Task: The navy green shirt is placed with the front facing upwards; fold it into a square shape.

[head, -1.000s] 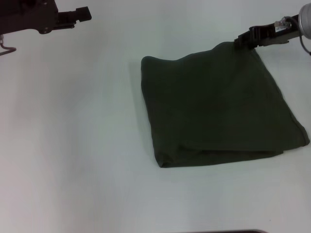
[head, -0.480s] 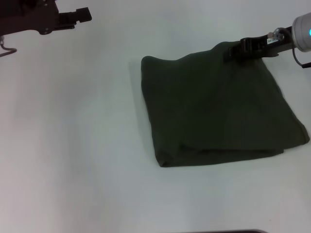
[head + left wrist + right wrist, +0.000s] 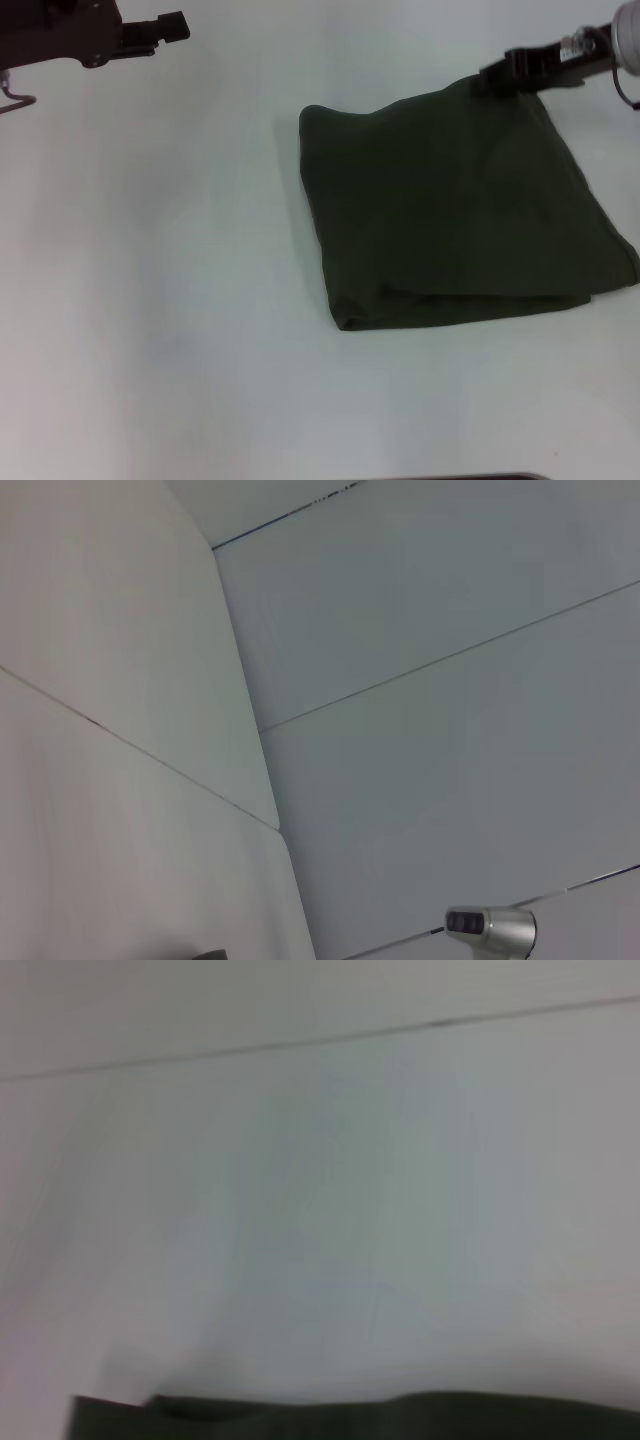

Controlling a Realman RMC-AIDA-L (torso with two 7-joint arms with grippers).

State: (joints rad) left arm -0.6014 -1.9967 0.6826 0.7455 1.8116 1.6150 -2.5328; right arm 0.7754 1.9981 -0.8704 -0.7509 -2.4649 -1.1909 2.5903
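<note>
The navy green shirt [image 3: 455,200] lies folded into a rough square on the white table [image 3: 180,300], right of centre in the head view, with no lettering showing. My right gripper [image 3: 492,80] is at the shirt's far right corner and part open over the cloth there. That corner is drawn up toward the gripper. In the right wrist view a dark strip of the shirt [image 3: 400,1418] runs along the table. My left gripper [image 3: 170,29] is parked high at the far left, well away from the shirt.
Bare white tabletop surrounds the shirt to the left and in front. The left wrist view shows only pale wall panels and a silver device [image 3: 490,930]. A dark edge [image 3: 470,477] sits at the near table border.
My right gripper went left over the shirt's far corner, then pulled back up and to the right. The whole shirt shifted slightly right with it. The left arm stayed still.
</note>
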